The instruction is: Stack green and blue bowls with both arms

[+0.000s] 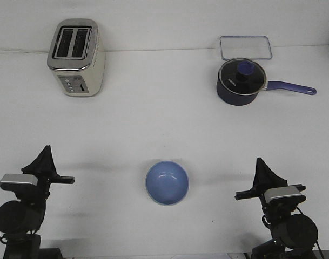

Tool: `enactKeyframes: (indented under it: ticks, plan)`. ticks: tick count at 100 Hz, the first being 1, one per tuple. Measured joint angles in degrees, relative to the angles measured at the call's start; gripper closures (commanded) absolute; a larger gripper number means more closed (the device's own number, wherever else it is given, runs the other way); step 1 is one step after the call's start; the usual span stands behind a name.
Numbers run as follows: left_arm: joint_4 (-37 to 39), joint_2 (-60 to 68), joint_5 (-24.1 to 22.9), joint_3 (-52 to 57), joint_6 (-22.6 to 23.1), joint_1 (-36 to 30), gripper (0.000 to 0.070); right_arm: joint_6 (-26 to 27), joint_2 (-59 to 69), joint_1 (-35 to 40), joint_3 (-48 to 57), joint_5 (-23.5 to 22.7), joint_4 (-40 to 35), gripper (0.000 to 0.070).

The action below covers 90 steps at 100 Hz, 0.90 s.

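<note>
White tabletop [153, 124] fills the view. Far left stands a cream and silver toaster [76, 57]. Far right sits a dark navy saucepan [241, 81] with a purple handle, a clear lidded tray [246, 47] just behind it. Near the front edge, the left gripper [45, 156] and right gripper [260, 167] point away, jaws pressed together, holding nothing. Between them, centred, rests the blue bowl [167, 183].

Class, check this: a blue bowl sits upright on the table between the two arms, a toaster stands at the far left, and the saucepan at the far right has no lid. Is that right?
Not quite. The front view shows the saucepan with its lid on. The blue bowl and toaster are as stated.
</note>
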Motion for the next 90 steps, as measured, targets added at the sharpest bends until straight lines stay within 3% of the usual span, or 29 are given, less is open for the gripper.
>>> enactKeyframes:
  ticks: [17,31,90]
  plan:
    - [-0.11,-10.03,-0.04,-10.88,-0.26,0.90,0.0686,0.00,0.00,0.00,0.00,0.00,-0.02,0.0700]
    - [-4.50,-17.33,-0.02,-18.71,-2.32,0.90,0.0685,-0.02,0.00,0.00,0.00,0.00,-0.02,0.0700]
    - [-6.25,-21.64,-0.02,-18.80,-3.45,0.92,0.0685,-0.22,0.00,0.00,0.00,0.00,0.09,0.0700]
